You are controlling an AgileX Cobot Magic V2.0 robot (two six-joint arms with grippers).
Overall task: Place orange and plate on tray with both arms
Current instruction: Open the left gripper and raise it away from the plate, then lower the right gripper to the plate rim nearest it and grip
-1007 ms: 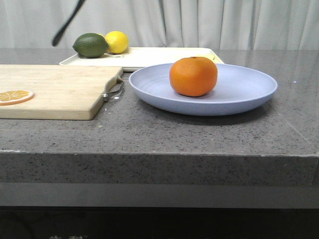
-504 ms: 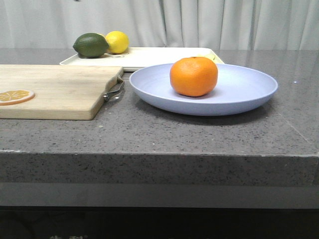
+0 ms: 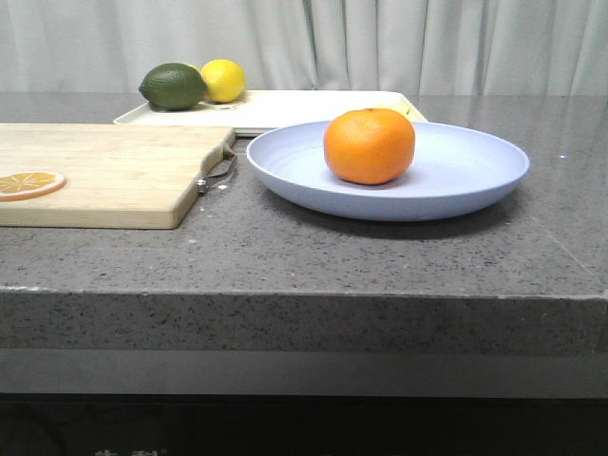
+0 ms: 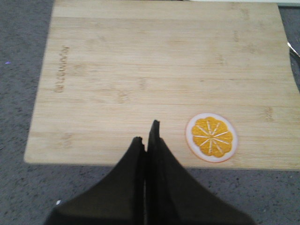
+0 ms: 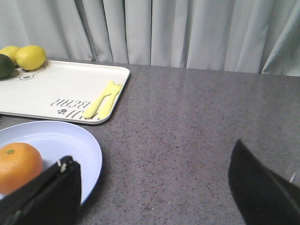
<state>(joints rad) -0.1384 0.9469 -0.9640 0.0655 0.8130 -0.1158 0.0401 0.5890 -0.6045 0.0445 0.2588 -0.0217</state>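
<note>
The front edge of the grey speckled counter (image 3: 304,256) runs across the front view; neither arm appears in that view.

Nearest on the left lies the wooden cutting board (image 3: 104,171), its left end cut off by the frame. An orange slice (image 3: 28,183) lies flat on it near that cut edge. A metal handle (image 3: 218,171) projects from the board's right end.

Just right of the board, the plate (image 3: 456,180) rests on the counter, apart from the board. The orange (image 3: 369,144) sits on the plate, left of its centre.

Behind the plate lies the tray (image 3: 285,106); the plate and orange hide its near right rim, so contact between plate and tray cannot be determined from the front. In the right wrist view a narrow strip of counter separates the two. On the tray's far left corner sit a dark green avocado (image 3: 173,85) and a yellow lemon (image 3: 222,80), side by side. The right wrist view suggests a second yellow fruit behind, partly cut off. A pale yellow utensil (image 5: 103,105) lies at the tray's right end, beside printed lettering.

The left pincer (image 4: 146,140) hovers over the board's edge, fingers pressed together, holding nothing, near the slice. The right pincer (image 5: 154,187) is spread wide, empty, over bare counter beside the plate.

A grey curtain (image 3: 380,43) closes the background.
</note>
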